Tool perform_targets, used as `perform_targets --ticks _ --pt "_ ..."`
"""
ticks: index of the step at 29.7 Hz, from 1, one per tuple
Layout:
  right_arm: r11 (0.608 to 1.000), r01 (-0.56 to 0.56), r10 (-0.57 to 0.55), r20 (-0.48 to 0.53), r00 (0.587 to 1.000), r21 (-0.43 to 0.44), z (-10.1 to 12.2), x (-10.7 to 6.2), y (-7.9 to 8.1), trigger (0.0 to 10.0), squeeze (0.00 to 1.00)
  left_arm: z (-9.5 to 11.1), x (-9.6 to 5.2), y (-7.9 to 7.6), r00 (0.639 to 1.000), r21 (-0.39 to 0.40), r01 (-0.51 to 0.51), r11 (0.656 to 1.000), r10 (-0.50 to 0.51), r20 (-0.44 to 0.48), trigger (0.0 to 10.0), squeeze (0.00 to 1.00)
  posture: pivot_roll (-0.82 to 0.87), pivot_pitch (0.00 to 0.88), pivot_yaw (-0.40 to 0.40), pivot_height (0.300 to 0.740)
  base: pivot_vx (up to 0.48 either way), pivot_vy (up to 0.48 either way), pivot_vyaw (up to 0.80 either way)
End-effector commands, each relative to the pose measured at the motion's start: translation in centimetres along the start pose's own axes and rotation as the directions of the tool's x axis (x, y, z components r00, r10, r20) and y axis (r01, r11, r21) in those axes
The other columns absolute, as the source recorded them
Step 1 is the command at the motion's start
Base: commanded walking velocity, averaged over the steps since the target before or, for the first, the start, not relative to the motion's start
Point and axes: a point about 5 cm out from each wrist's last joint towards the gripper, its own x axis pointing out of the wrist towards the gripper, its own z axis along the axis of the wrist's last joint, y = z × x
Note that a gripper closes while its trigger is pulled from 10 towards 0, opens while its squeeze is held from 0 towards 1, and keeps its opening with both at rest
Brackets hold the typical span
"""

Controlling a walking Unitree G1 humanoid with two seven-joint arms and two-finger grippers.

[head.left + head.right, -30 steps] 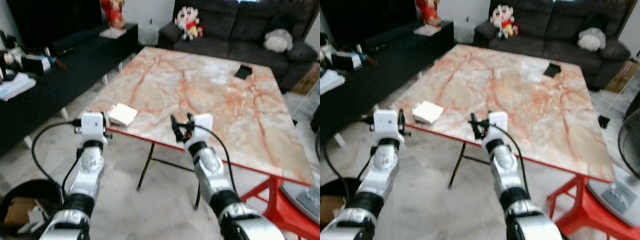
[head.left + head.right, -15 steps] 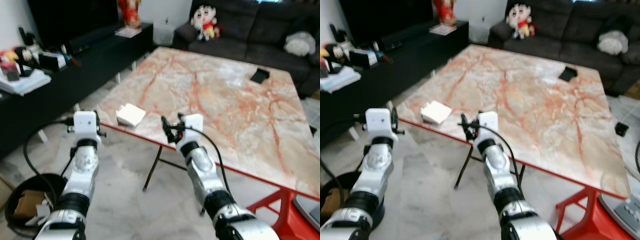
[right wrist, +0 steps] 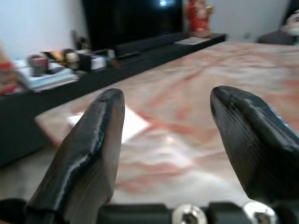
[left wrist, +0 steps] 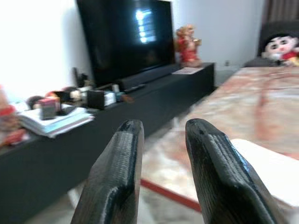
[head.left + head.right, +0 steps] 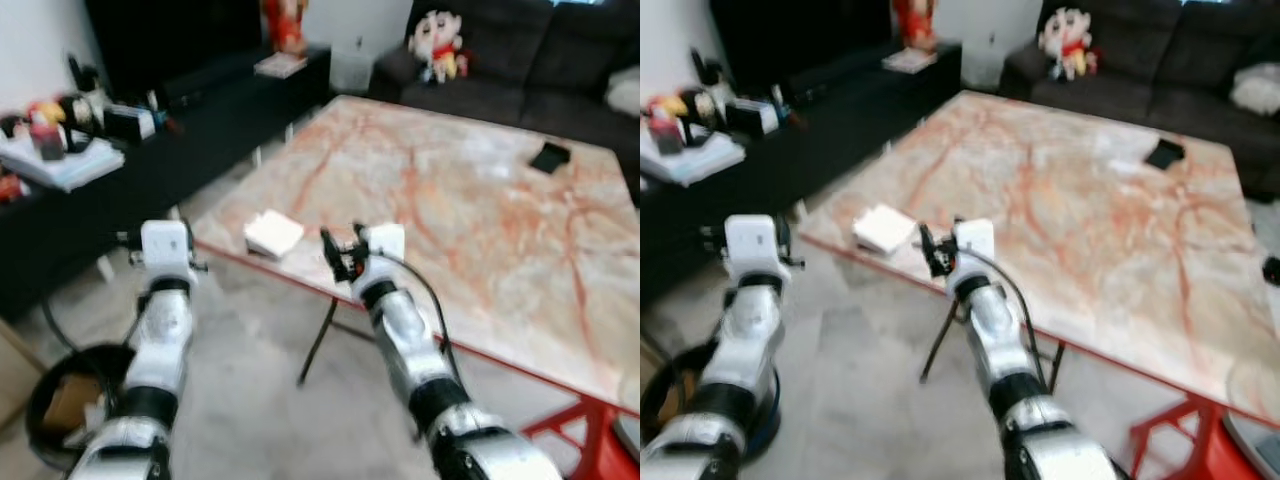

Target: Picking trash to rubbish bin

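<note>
— How will the flat white square packet handle?

— Light and a bit soft, I'd judge (likely paper); pinch one overhanging edge. It lies flat near the pink marble bench corner, a diagonal toward the sofa.

— The claws?

— Right claw spread wide, empty, just beside it. Left claw narrowly parted, empty, off the bench edge.

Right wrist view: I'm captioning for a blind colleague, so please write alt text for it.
The right gripper hangs with its jaws open above a pink-veined marble table, a flat white packet lying just beyond them. Behind, a black TV console holds clutter.
</note>
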Motion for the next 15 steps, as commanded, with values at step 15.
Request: perform_targets --ticks 15 --pt "0.999 -0.033 0.033 0.019 0.999 0.0 0.49 0.45 1.02 10.0 0.0 0.32 0.4 0.82 1.0 0.013 -0.017 1.0 0.017 0.007 10.0 0.0 0.0 0.0 -0.063 0.74 0.296 0.0 0.0"
